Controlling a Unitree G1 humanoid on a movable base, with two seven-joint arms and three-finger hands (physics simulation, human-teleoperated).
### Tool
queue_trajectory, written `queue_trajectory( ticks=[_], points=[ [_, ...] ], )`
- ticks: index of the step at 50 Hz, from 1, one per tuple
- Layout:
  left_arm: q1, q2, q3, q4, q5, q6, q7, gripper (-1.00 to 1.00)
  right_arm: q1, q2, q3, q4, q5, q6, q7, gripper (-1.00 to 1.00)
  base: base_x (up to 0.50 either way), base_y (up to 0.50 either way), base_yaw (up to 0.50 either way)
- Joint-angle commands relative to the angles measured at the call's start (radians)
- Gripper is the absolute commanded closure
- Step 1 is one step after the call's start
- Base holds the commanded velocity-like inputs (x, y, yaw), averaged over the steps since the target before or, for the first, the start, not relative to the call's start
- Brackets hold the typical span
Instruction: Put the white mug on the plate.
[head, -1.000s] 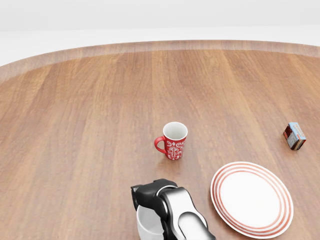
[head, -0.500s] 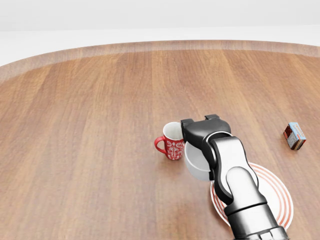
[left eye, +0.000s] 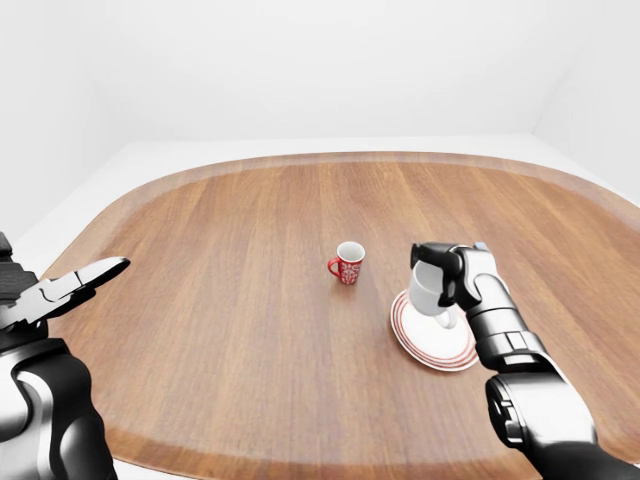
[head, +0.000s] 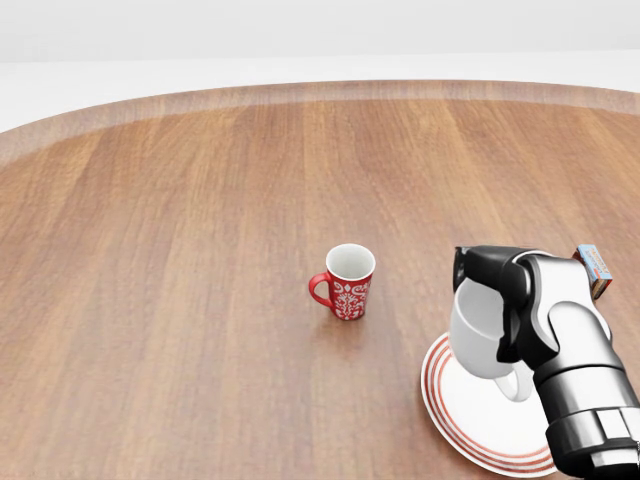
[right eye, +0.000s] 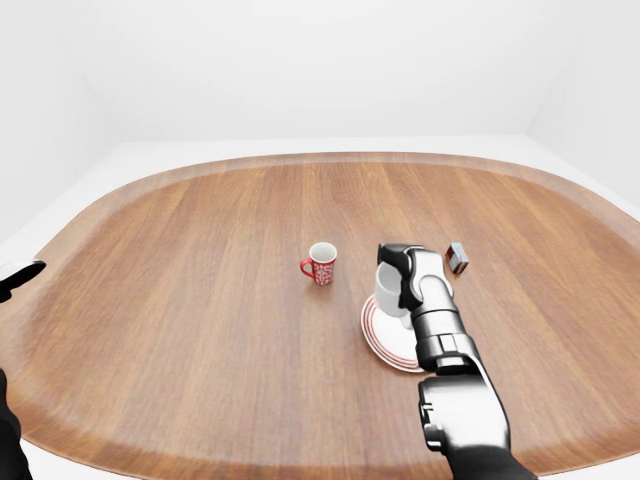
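My right hand (head: 497, 292) is shut on the white mug (head: 478, 336), gripping it near the rim. The mug hangs tilted over the left part of the red-ringed white plate (head: 468, 421), at the lower right of the head view. Its handle points down toward the plate; I cannot tell whether it touches. The forearm hides the plate's right side. My left hand (left eye: 78, 284) is open, with fingers stretched out, at the far left of the left-eye view, well away from both.
A red patterned mug (head: 345, 282) stands upright to the left of the plate, about a hand's width away. A small box (right eye: 457, 258) lies on the round wooden table (head: 180, 250) to the right of the plate, partly behind my arm in the head view.
My right hand has carried the white mug from the bottom centre of the head view, past the red mug, rightward to above the plate. The red mug and box have not moved.
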Motion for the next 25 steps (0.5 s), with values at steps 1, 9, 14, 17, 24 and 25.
queue_trajectory(
  ticks=[1,9,14,17,24,25],
  points=[
    [0.001,-0.002,-0.003,-0.002,0.003,0.0,-0.001,-1.0,-0.082,-0.06,-0.002,0.268,0.174,0.0,0.0,1.0,0.0,0.0,0.0],
    [0.002,-0.002,0.002,-0.006,-0.001,0.0,-0.001,-1.0,-0.112,-0.074,0.015,0.405,0.287,0.0,-0.104,1.0,0.0,0.0,0.0],
    [0.002,-0.003,-0.001,-0.006,0.002,0.0,-0.002,-1.0,-0.117,-0.083,0.024,0.458,0.335,0.0,-0.182,1.0,0.0,0.0,0.0],
    [0.0,-0.003,-0.002,-0.004,0.003,0.0,-0.001,-1.0,-0.117,-0.088,0.032,0.477,0.351,0.0,-0.219,1.0,0.0,0.0,0.0],
    [-0.003,-0.001,-0.005,0.002,0.005,0.0,-0.001,-1.0,-0.116,-0.095,0.052,0.492,0.346,0.0,-0.25,1.0,0.0,0.0,0.0],
    [-0.003,-0.001,-0.005,0.002,0.004,0.0,-0.001,-1.0,-0.117,-0.096,0.05,0.494,0.346,0.0,-0.26,1.0,0.0,0.0,0.0]
  ],
)
